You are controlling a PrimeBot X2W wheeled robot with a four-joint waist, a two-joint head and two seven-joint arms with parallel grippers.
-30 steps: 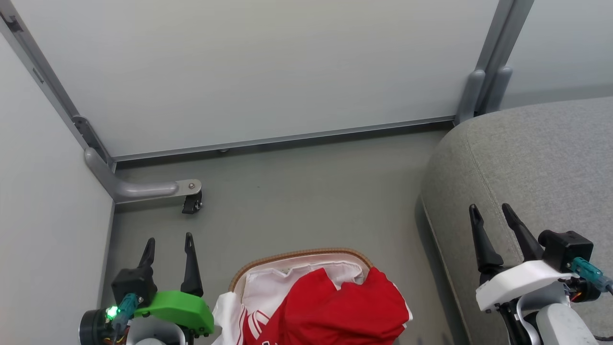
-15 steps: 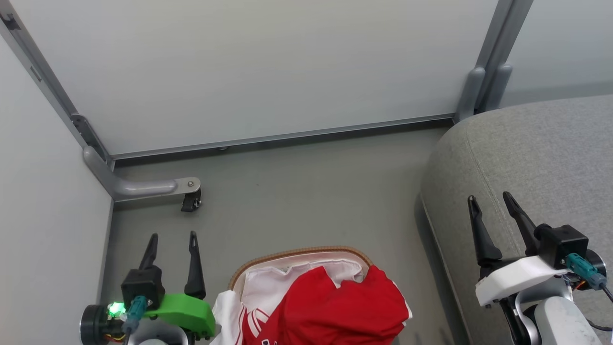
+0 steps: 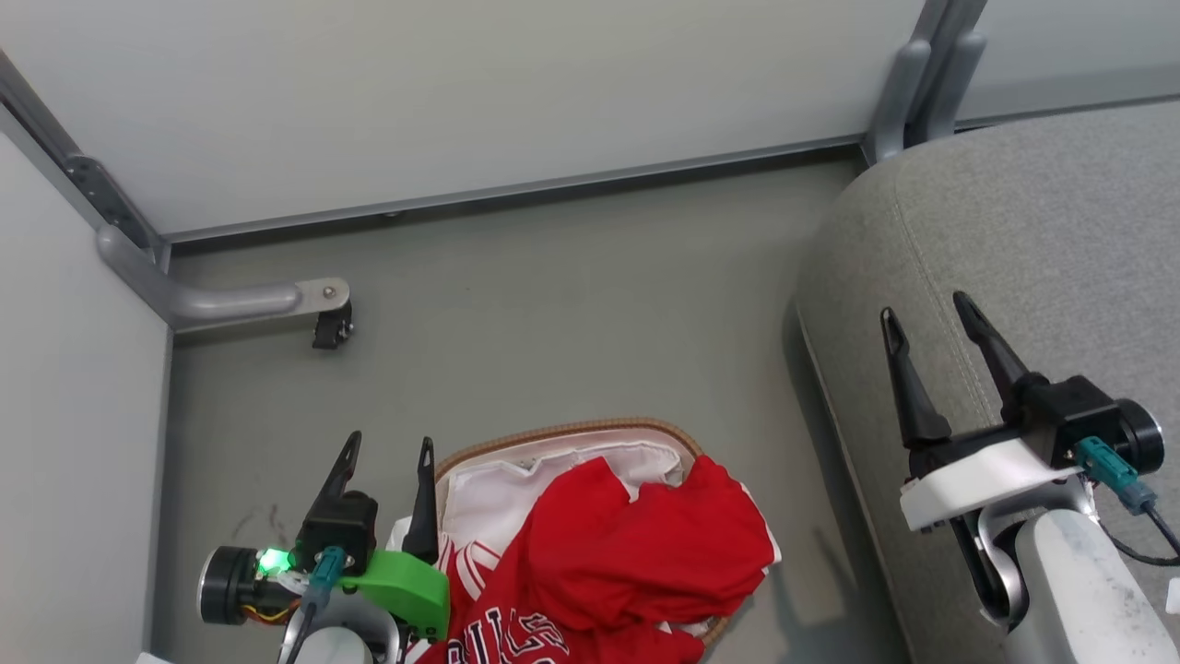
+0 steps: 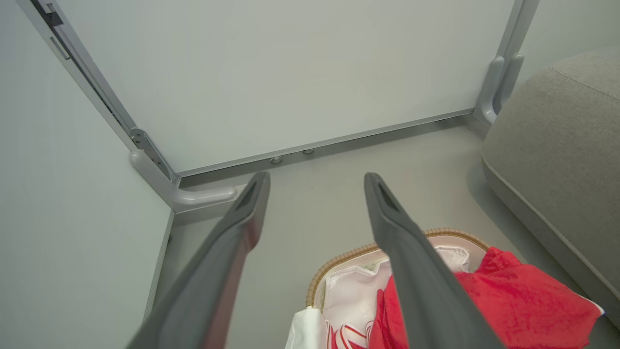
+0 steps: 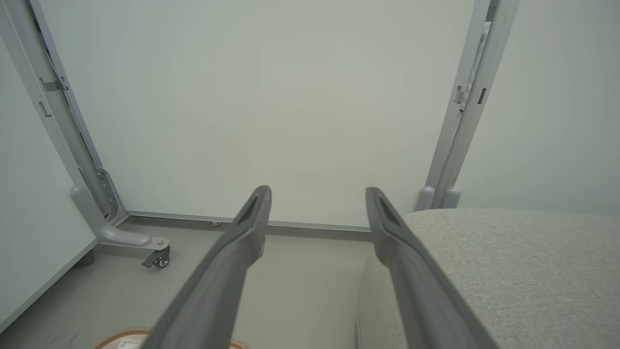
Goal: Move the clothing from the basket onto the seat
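While clothing [image 3: 645,544] fills basket [image 3: 572,430]: seat [image 3: 1060,212] awaits
Left end effector [image 3: 390,438]: released, beside basket
Right end effector [image 3: 924,304]: released, over seat
Tip: pinch top fold

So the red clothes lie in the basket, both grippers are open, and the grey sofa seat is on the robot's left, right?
Not quite: the head view shows the seat on the robot's right. The clothing does lie in the basket, and the left gripper and right gripper are open.
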